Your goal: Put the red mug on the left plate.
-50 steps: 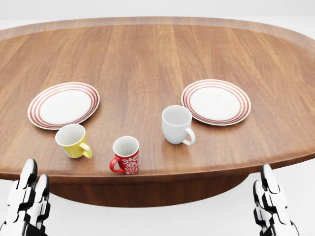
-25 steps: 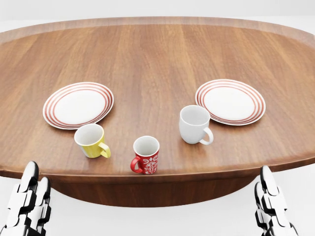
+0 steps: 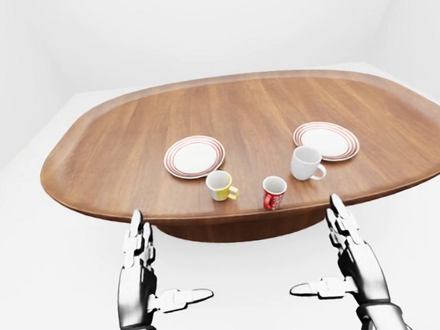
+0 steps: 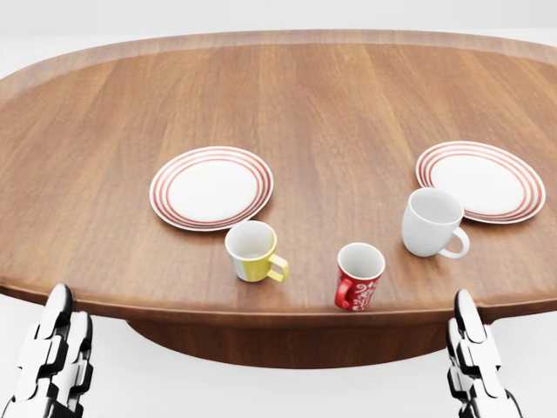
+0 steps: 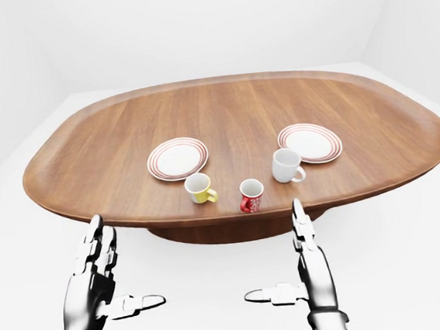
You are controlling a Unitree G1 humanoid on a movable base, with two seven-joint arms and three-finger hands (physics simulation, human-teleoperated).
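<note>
Both hands empty, touching nothing, held below the table's near edge. Left hand [image 3: 143, 278] wide open: fingers straight and pointing up toward the table [image 3: 124, 143], thumb stuck out sideways toward the middle of the left-eye view. Right hand [image 3: 352, 260] the same, mirrored: fingers extended upward, thumb splayed inward. Only the fingertips of each showing at the bottom corners of the head view. Both well apart from every cup and plate.

Red mug [image 4: 359, 276] upright on the wood, close to the table's near edge, right of centre in the head view. Glossy red outside with a white pattern, white inside, nothing seen within, handle turned to the view's lower left. Not on any plate; left plate [image 4: 211, 187] up and to the left of it, with the yellow mug [image 4: 253, 251] between the two, just below that plate's rim.

Count: three mugs, one red, one yellow, one white. White mug [image 4: 430, 223] the largest, just beside the lower-left rim of the right plate [image 4: 479, 181], handle to the view's right. Two plates, both white with red rings round the rim, both bare. One oval wooden table on a single central base. Two hands.
</note>
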